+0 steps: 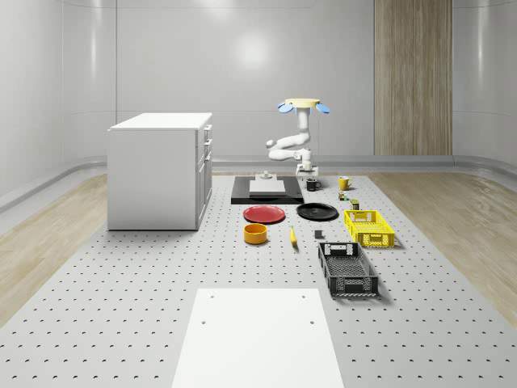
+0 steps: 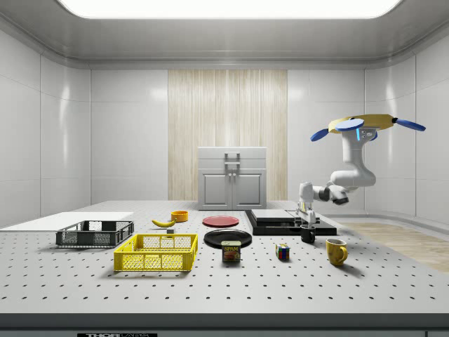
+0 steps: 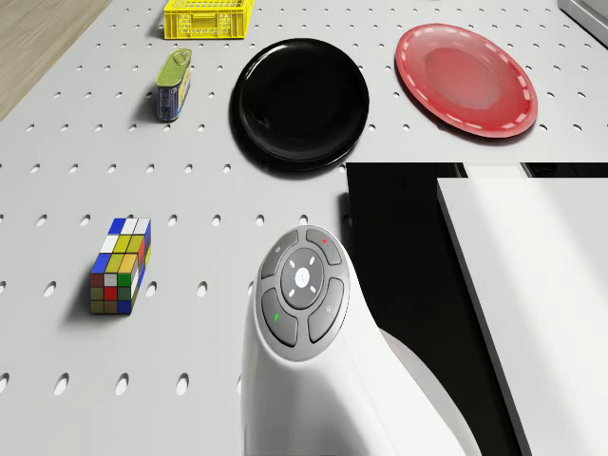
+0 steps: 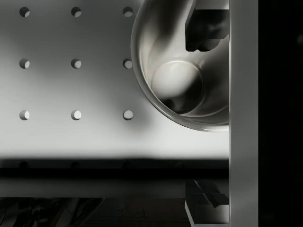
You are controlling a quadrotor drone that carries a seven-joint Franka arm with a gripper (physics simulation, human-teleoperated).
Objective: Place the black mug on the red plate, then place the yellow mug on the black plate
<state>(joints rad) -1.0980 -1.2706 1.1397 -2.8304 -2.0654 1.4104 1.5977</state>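
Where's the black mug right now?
In the side view, the black mug stands on the table under the gripper, beside the black platform, left of the yellow mug.

The drone (image 2: 368, 123) has a yellow disc body, blue rotor blades and a white jointed arm (image 2: 349, 176).

Whole-scene view: cabinet (image 1: 160, 170) stands on table (image 1: 121, 307) nr its far left. Slab (image 1: 266, 190) lies far centre w/ block (image 1: 266, 185) on it. Plate (image 1: 264, 213) and 2nd plate (image 1: 317, 212) sit side by side in front of slab. Mug (image 1: 313, 184) just right of slab, 2nd mug (image 1: 343, 183) further right. Crate (image 1: 369, 227) behind basket (image 1: 347, 267), right side. Bowl (image 1: 255, 234) in front of left plate.
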